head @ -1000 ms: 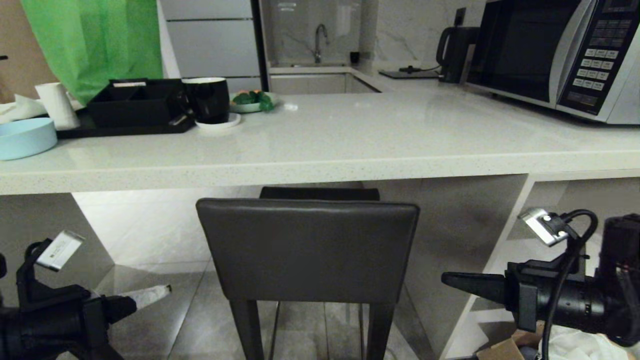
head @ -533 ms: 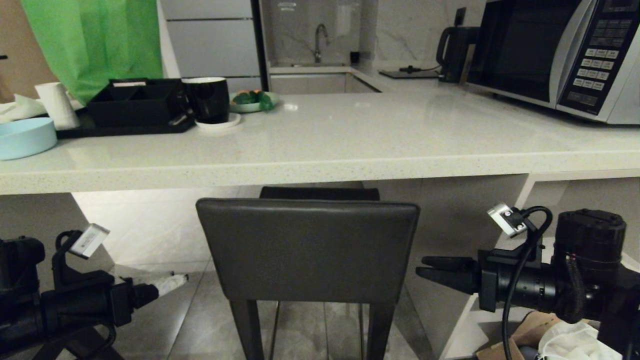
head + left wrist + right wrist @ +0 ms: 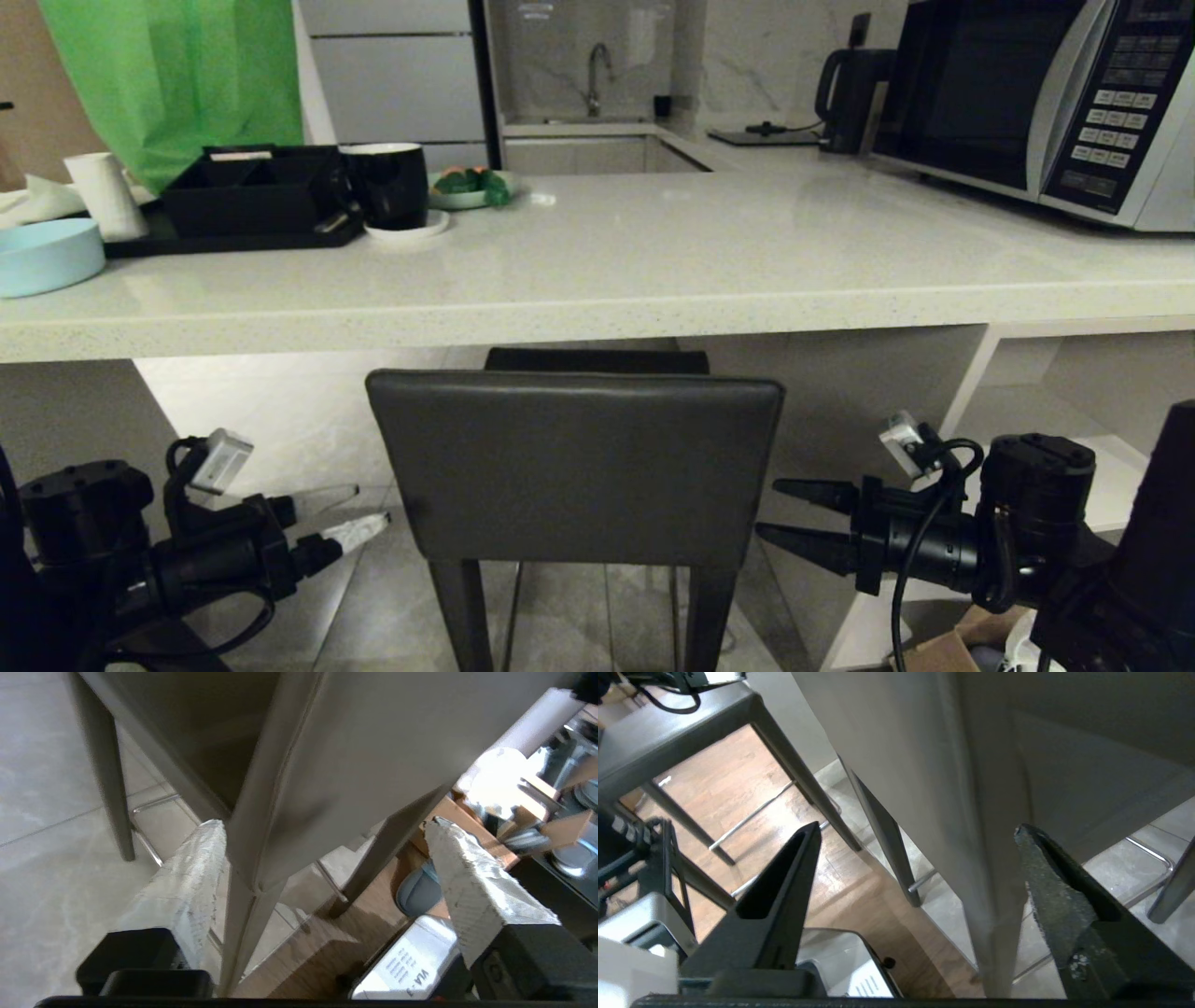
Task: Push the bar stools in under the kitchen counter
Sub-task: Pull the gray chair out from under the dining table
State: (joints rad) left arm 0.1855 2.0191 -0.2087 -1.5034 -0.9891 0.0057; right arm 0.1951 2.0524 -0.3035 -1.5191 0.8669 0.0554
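Stool stands at the counter; left hand and right hand flank its backrest, both spread wide, empty.

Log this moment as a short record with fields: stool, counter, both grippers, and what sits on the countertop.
stool: near bar stool upright, backrest toward the camera, just short of the counter edge; its seat shows behind it under the slab
counter: kitchen counter, white slab above the stool
left gripper: open, beside the backrest's left edge, not gripping
right gripper: open, beside the backrest's right edge, not gripping
countertop: microwave, black mug, blue bowl, black tray
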